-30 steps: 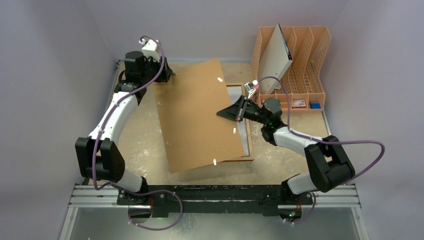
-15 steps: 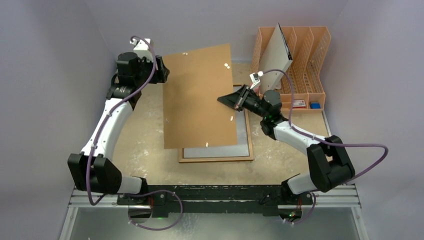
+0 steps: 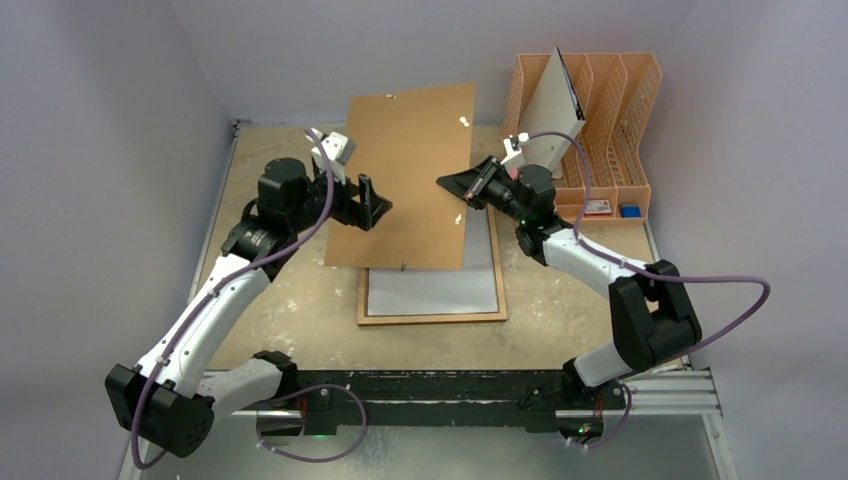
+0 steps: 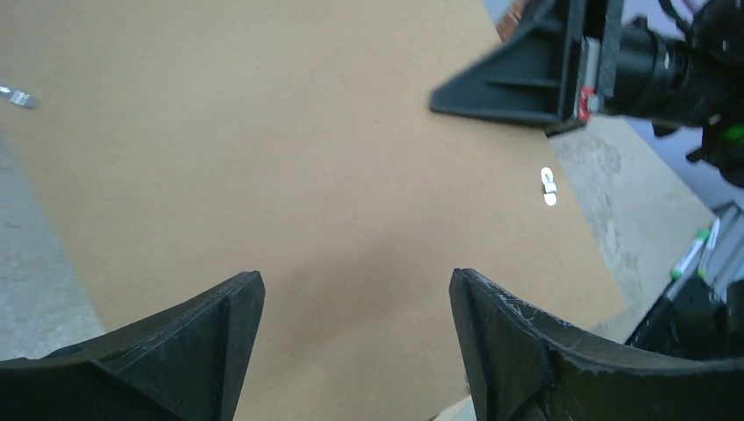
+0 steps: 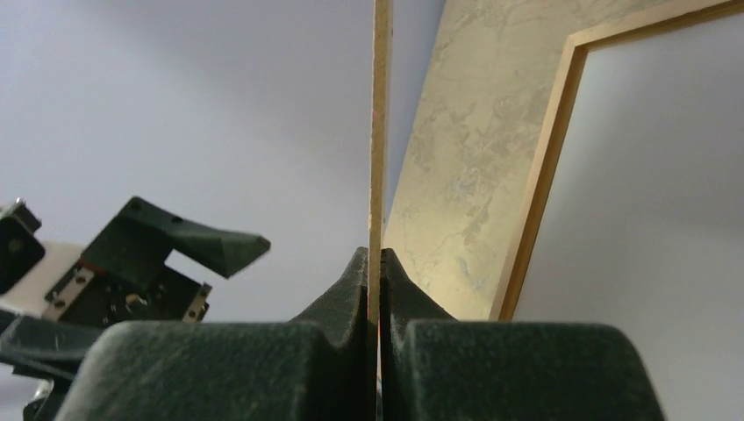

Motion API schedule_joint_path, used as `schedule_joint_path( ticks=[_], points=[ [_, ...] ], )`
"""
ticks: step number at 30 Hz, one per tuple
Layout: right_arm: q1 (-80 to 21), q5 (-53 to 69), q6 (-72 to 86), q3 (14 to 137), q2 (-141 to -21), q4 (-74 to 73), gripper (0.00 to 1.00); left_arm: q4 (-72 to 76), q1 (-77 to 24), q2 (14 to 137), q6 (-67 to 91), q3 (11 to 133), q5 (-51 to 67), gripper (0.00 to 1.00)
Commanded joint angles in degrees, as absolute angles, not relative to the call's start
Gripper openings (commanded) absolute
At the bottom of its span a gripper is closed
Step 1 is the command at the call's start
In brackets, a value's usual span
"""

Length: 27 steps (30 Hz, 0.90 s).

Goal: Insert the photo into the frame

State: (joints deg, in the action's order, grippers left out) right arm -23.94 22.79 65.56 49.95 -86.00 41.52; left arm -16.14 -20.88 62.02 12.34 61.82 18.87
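The table (image 3: 290, 290) carries the frame (image 3: 430, 319), which lies flat near the middle with its long axis running from near to far. Its pale pane faces up and only its near half shows. A brown board (image 3: 410, 170) hangs tilted above the far half, long axis also near to far, hiding that part of the frame from above. At the far right stands an orange rack (image 3: 620, 120) with a pale sheet (image 3: 550, 115) leaning in its left slot. Its face is hidden, so whether it is the photo cannot be told.

The right pincer (image 5: 375, 259) is clamped on the board's right edge, with the thin board edge-on between its fingers. The left pincer (image 4: 355, 289) gapes wide in front of the board's left part and grips nothing. Small metal clips (image 4: 548, 186) sit on the board's face. A red-and-white thing (image 3: 597, 207) and a blue one (image 3: 629, 211) lie in the rack's small front compartments.
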Motion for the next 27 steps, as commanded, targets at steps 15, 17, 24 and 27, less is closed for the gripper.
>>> schedule_joint_path(
  ticks=[15,17,24,27],
  points=[
    [-23.82,22.43,69.04,55.99,-86.40,42.80,0.00,-27.64,-37.77,63.71,-2.75,59.05,12.00,0.80],
    [-23.80,22.94,69.12,55.99,-86.45,42.78,0.00,-28.78,-38.18,64.26,-3.59,59.11,10.76,0.79],
    [-23.77,23.62,69.34,55.99,-86.22,42.61,0.00,-29.74,-38.33,64.40,-6.69,57.40,12.10,0.77],
    [-23.80,23.77,69.49,56.15,-86.22,42.98,0.00,-29.37,-38.36,64.81,-6.12,57.06,11.36,0.76]
  ],
)
